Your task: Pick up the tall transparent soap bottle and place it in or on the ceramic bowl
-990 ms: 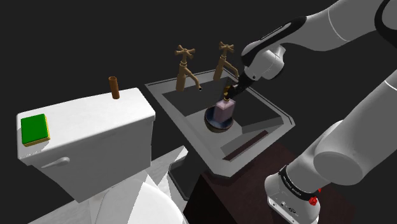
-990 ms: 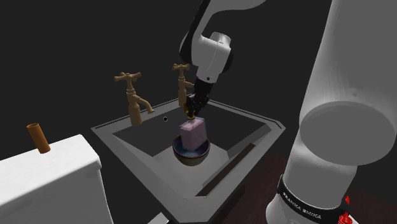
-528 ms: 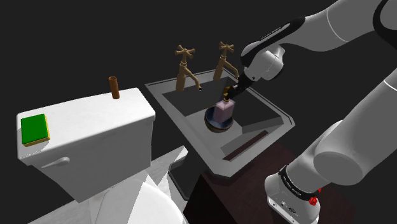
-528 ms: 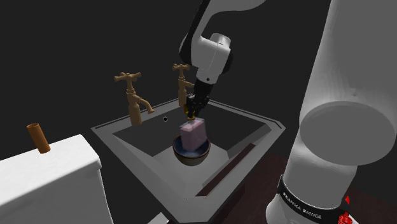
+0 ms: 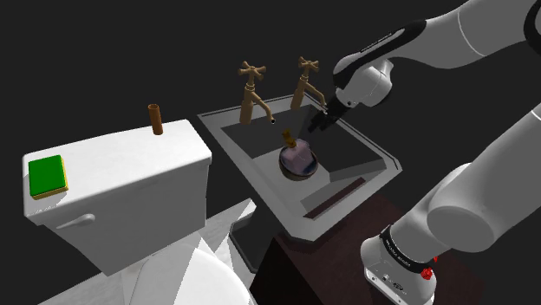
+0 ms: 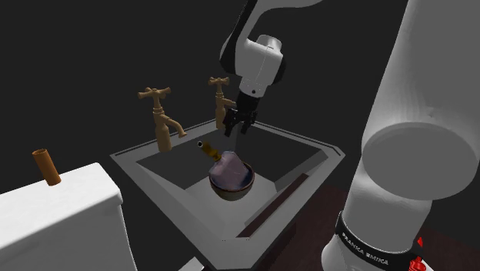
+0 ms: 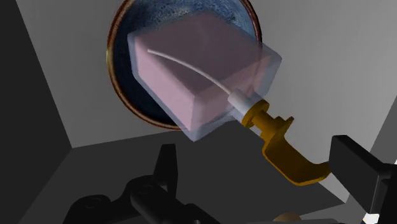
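The transparent soap bottle (image 7: 197, 70), filled with pinkish liquid and topped by a golden pump (image 7: 283, 149), lies tilted in the dark blue bowl (image 7: 121, 89). In the shoulder view the bottle (image 5: 297, 155) leans in the bowl (image 5: 297, 170) with its pump pointing up toward the taps. My gripper (image 7: 256, 153) is open just above it. Its fingers (image 7: 167, 167) stand apart on either side of the pump and do not clasp it. From the second exterior view the gripper (image 6: 237, 125) hangs above the bottle (image 6: 231, 168) and the bowl (image 6: 231, 189).
The bowl sits in a grey sink basin (image 5: 364, 147) with two brass taps (image 5: 253, 91) at its back rim. A white toilet tank (image 5: 130, 186) stands at the shoulder view's left, bearing a green block (image 5: 47, 176) and a brown tube (image 5: 156, 120).
The gripper has let go of the bottle and risen slightly. The bottle, held upright over the bowl before, has tipped over and now lies slanted in the bowl.
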Action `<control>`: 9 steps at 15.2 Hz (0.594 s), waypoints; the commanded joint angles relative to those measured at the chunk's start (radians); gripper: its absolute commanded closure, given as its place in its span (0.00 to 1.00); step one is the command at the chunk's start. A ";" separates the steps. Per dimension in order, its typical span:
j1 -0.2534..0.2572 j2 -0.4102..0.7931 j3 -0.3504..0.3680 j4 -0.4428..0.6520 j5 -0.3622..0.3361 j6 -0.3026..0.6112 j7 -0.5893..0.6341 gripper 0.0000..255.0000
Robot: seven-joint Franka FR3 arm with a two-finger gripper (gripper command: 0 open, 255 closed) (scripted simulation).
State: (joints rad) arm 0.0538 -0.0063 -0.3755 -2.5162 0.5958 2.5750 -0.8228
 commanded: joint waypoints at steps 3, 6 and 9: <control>-0.024 -0.087 -0.014 0.001 -0.117 -0.069 0.082 0.00; -0.024 -0.087 -0.013 0.001 -0.117 -0.069 0.082 0.00; -0.024 -0.087 -0.013 0.001 -0.117 -0.069 0.082 0.00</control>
State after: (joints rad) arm 0.0300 -0.0930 -0.3888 -2.5150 0.4786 2.5065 -0.7413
